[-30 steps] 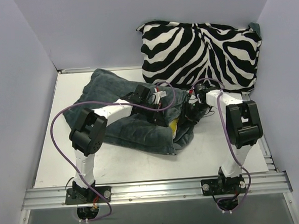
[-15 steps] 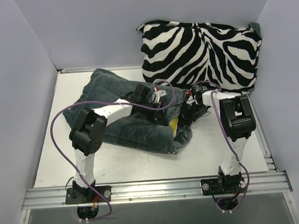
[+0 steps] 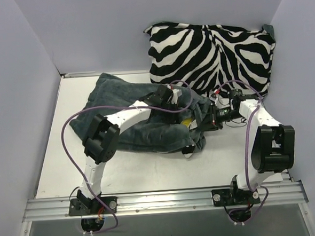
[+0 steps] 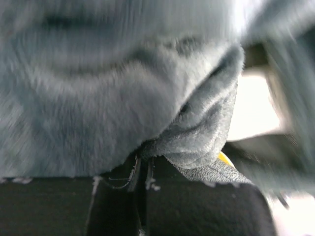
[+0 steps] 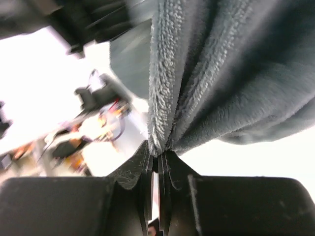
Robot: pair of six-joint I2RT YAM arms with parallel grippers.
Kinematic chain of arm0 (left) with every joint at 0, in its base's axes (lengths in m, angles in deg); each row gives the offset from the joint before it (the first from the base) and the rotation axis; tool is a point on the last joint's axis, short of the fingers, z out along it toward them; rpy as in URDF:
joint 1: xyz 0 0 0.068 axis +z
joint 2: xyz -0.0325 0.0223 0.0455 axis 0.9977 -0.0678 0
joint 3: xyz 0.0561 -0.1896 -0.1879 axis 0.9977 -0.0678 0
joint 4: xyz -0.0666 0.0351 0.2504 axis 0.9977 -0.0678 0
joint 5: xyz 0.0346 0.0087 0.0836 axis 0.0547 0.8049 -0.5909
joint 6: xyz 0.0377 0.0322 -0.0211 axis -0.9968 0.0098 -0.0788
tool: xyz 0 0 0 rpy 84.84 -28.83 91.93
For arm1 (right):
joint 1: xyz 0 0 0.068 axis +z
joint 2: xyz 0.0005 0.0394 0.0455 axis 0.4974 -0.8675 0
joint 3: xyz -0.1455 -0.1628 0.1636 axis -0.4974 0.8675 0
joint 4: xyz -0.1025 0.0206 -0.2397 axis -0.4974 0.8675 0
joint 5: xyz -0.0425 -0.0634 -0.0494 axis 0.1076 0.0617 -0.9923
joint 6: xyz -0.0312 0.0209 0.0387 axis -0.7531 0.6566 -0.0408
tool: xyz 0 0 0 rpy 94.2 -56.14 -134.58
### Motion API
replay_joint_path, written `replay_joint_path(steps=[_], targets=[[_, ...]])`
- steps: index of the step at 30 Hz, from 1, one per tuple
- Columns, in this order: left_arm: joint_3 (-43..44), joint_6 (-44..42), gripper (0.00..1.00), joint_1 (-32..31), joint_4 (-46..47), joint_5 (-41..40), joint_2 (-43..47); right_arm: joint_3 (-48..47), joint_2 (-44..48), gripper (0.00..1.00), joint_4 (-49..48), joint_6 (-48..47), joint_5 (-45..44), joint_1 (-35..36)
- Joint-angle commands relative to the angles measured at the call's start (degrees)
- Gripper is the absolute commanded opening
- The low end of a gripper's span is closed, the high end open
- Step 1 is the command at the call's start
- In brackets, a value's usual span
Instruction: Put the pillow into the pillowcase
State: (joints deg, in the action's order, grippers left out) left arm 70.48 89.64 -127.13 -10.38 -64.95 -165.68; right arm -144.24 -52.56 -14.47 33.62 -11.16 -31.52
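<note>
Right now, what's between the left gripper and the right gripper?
Top external view: bunched pillowcase plush, which both the left gripper and right gripper pinch, plus a yellow sliver of the pillow.

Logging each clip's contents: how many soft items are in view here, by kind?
pillow: 1 (only a yellow sliver shows)
pillowcase: 1
zebra cushion: 1
Total: 3

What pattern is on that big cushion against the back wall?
The cushion has black-and-white zebra stripes, clearest in the top external view.
</note>
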Motion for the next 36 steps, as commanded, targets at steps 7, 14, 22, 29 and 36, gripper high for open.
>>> replay_joint_path(steps=[7,14,22,29,36], targets=[[8.0,2.7,0.06,-1.7,-0.22,-23.84,-8.65,-5.84,-5.55,0.0,17.75,-6.57,27.02,1.34],[-5.34,-1.24,0.71,0.23,8.92,-2.51,4.95,-15.6,-10.92,0.0,18.73,-4.72,22.49,-1.2],[-11.51,-5.9,0.51,1.2,4.9,12.89,21.67,-15.35,-13.48,0.0,19.08,-6.13,16.94,-1.56],[-10.28,-9.41,0.23,0.94,2.86,12.83,24.67,-12.09,-13.3,0.0,18.82,-8.24,16.41,-1.47],[-1.85,-15.65,0.76,-4.41,-2.94,5.44,15.62,-8.76,-11.81,0.0,19.08,-9.12,15.27,-1.56]])
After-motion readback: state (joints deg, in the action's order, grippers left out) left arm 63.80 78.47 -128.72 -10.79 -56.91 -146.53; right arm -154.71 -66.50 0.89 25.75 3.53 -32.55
